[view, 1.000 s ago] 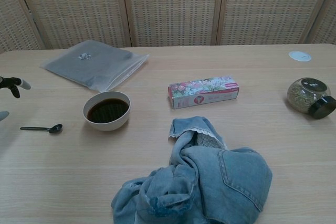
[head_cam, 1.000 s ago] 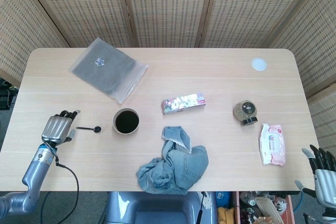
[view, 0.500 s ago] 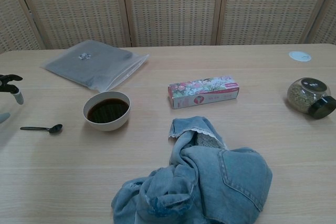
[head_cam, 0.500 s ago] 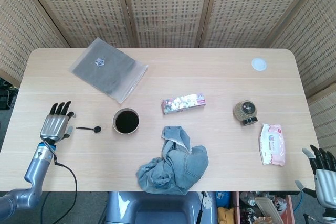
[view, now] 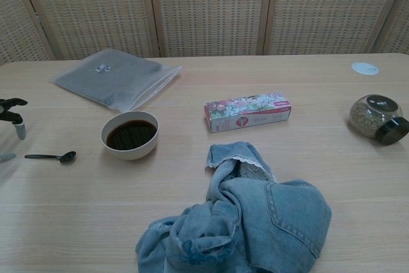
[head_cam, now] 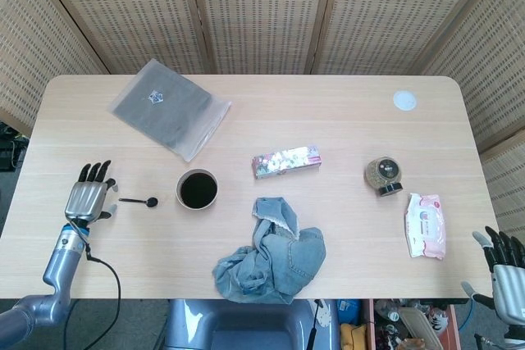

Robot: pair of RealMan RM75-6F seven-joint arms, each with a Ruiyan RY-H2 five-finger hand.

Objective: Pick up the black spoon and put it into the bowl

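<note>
Head view, far left of the frame: the left hand (head_cam: 88,196) lies over the table (head_cam: 344,112) near its left edge, fingers extended and spread, holding nothing; the chest view shows only its dark fingertips (view: 13,110) at the left border. Just right of the hand lies the spoon (head_cam: 139,200) — black, flat on the table, handle toward the hand and head toward the bowl (head_cam: 197,189); whether a finger touches the handle end cannot be told. In the chest view the spoon (view: 52,156) is clear of the bowl (view: 130,135), which stands upright and holds a dark liquid. In the upper left of the head view, well behind the bowl, a grey bag (head_cam: 170,107) lies flat.

Centre of the frame: a flowered box (head_cam: 285,161) lies on its long side, and below it, toward the near edge, sits a crumpled denim cloth (head_cam: 272,252).

Right part of the frame: a round jar (head_cam: 383,175) lies tipped, its dark lid facing the near side, as the chest view shows (view: 377,119). Near the upper right corner of the table is a white disc (head_cam: 404,101). Below and right of the jar lies a pink-and-white wipes pack (head_cam: 426,225).

Lower right corner — the right hand (head_cam: 502,270) is over the table's near right corner, fingers apart and empty.
</note>
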